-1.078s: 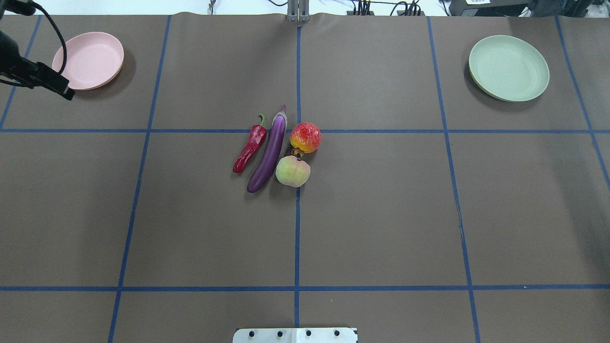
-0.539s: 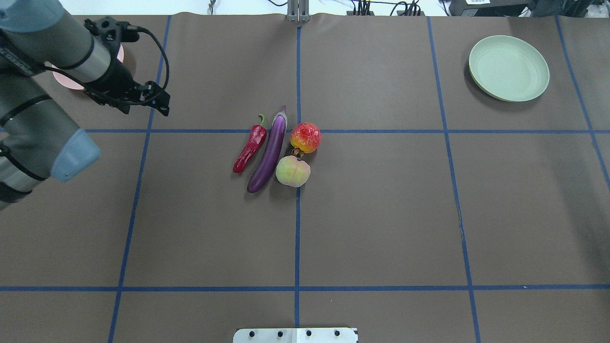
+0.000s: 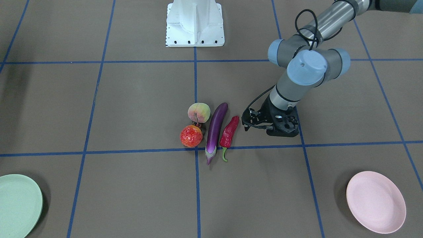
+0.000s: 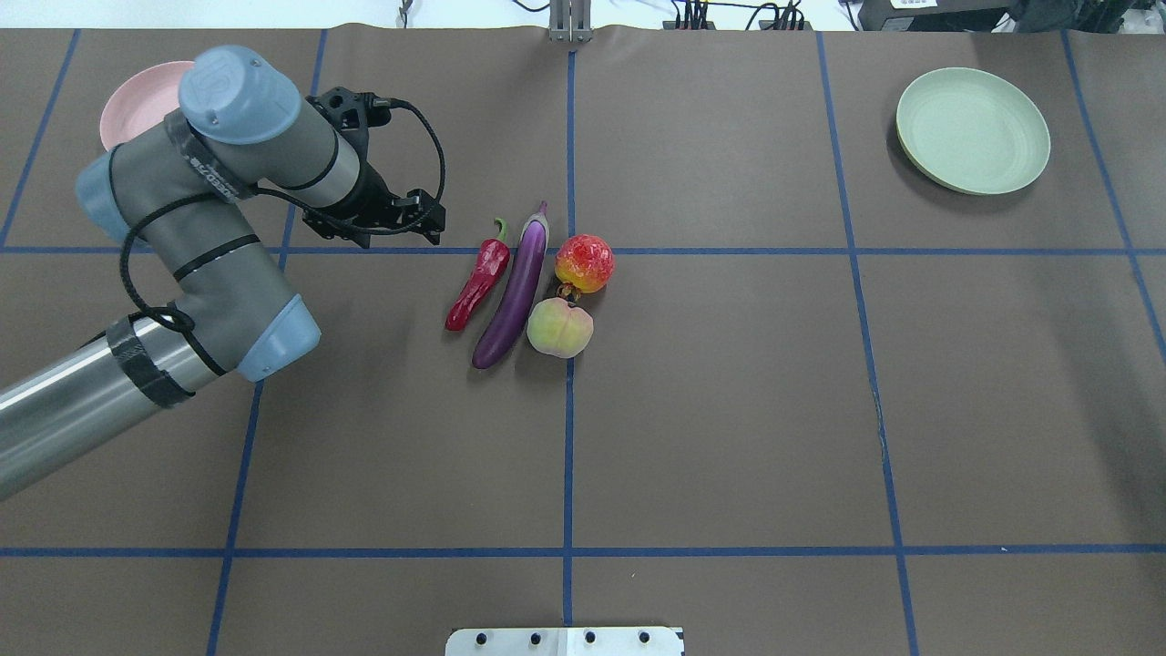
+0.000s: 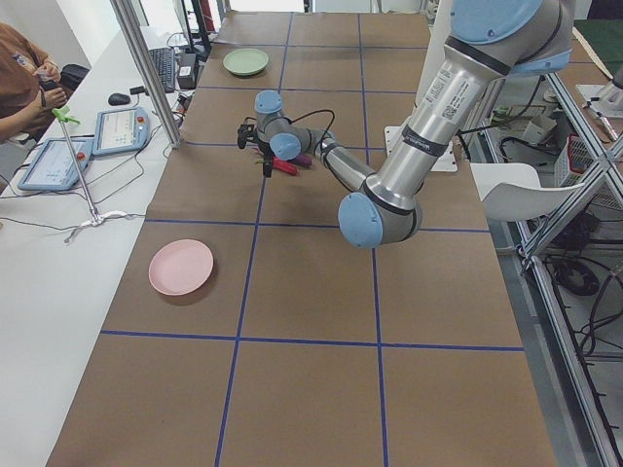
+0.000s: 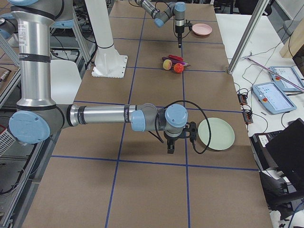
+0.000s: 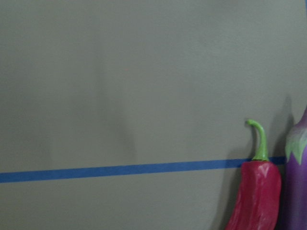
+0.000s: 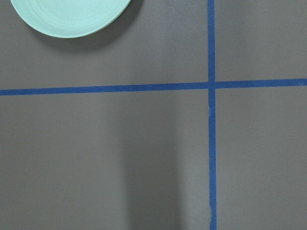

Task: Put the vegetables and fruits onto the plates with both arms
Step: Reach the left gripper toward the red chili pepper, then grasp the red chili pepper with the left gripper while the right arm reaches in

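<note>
Your left gripper (image 3: 279,129) was open, but whether your right gripper (image 6: 170,148) was open or closed you could not tell; the left hovered near the red chili (image 4: 478,287) (outermost, so probably easiest to reach); it lay beside the eggplant (image 4: 517,292), well apart from the pink plate (image 3: 376,201).

two plates (image 3: 16,205) (image 3: 376,201), two vegetables (image 3: 215,127) (image 3: 229,132), two fruits (image 3: 199,112) (image 3: 191,136)
</note>
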You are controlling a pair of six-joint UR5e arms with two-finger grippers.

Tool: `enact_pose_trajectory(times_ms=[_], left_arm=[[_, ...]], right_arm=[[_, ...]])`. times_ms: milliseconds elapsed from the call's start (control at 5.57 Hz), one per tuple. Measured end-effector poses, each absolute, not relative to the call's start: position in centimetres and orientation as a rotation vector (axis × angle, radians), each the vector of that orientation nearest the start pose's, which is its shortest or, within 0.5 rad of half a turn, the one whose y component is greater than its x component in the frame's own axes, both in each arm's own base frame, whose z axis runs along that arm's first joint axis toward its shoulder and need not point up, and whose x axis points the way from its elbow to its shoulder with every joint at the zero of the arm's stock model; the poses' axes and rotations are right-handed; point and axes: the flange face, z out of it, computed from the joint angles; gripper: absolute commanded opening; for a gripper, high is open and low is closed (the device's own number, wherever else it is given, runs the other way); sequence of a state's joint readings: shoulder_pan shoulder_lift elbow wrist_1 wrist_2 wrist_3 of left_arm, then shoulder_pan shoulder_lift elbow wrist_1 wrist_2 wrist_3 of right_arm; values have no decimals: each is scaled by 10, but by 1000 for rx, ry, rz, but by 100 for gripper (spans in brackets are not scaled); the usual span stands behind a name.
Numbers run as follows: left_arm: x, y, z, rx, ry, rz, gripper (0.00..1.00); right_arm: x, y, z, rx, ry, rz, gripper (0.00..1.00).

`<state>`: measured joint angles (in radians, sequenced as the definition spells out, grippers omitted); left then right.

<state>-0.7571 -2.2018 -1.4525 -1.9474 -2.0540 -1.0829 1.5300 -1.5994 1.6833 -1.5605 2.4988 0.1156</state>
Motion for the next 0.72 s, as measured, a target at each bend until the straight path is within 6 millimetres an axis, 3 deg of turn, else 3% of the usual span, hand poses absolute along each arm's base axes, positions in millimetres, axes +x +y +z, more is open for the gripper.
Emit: enact_pose_trajectory(times_ms=[359, 718], left_arm=[[505, -552, 279, 138, 965, -13, 92], [518, -552, 284, 126, 952, -7, 88]], right_arm=[[15, -503, 585, 10, -935, 21, 100], [-4, -519, 566, 2, -939, 23, 100]])
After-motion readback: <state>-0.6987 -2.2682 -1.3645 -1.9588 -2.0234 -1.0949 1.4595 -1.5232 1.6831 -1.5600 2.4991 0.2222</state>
